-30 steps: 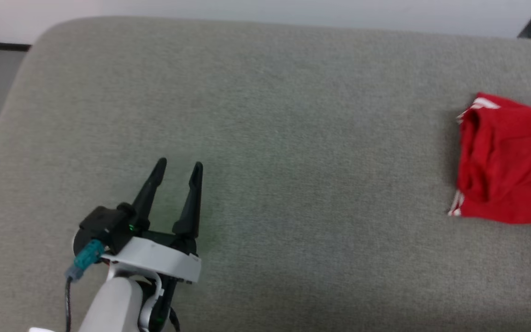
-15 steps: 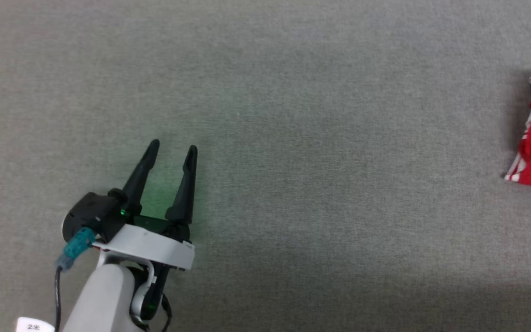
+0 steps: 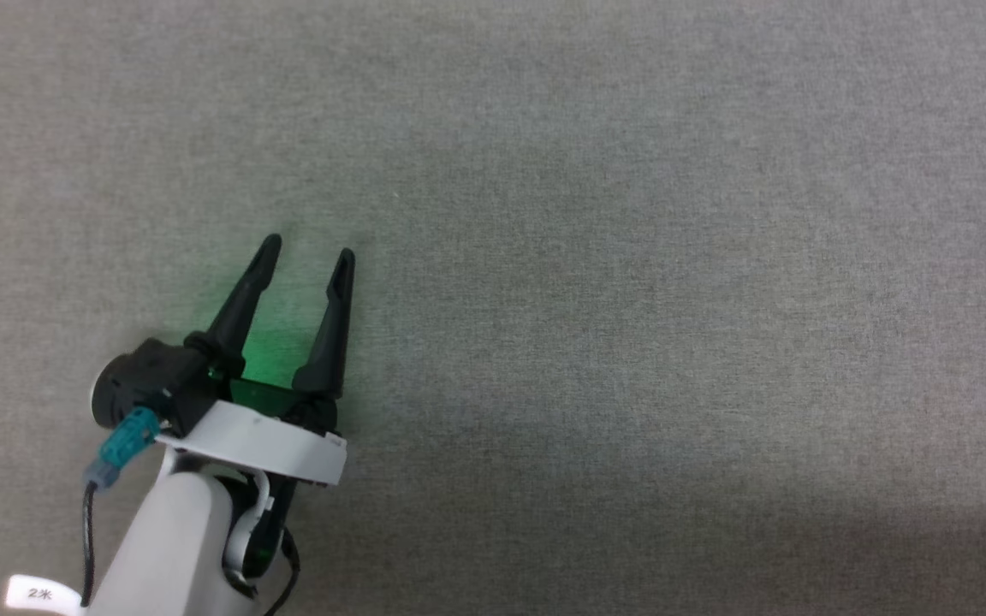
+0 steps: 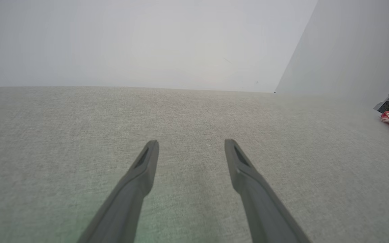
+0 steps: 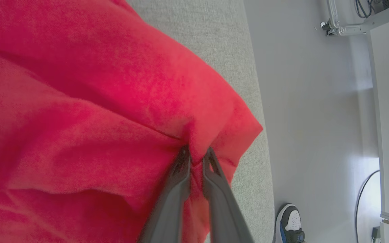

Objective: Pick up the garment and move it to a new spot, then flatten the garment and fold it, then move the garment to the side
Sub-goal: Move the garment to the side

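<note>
Item: the garment (image 5: 79, 101), red, bunched in folds near an edge of the grey fabric surface (image 3: 596, 257); one striped corner shows at the head view's right margin. Long axis: cannot tell.
Right gripper (image 5: 196, 153): fingers clamped on a red fold by the garment's corner.
Left gripper (image 3: 308, 250): fingers spread, empty, over bare surface; the garment lies well apart, to its right.
Nearer arm, by judgement: right.
</note>
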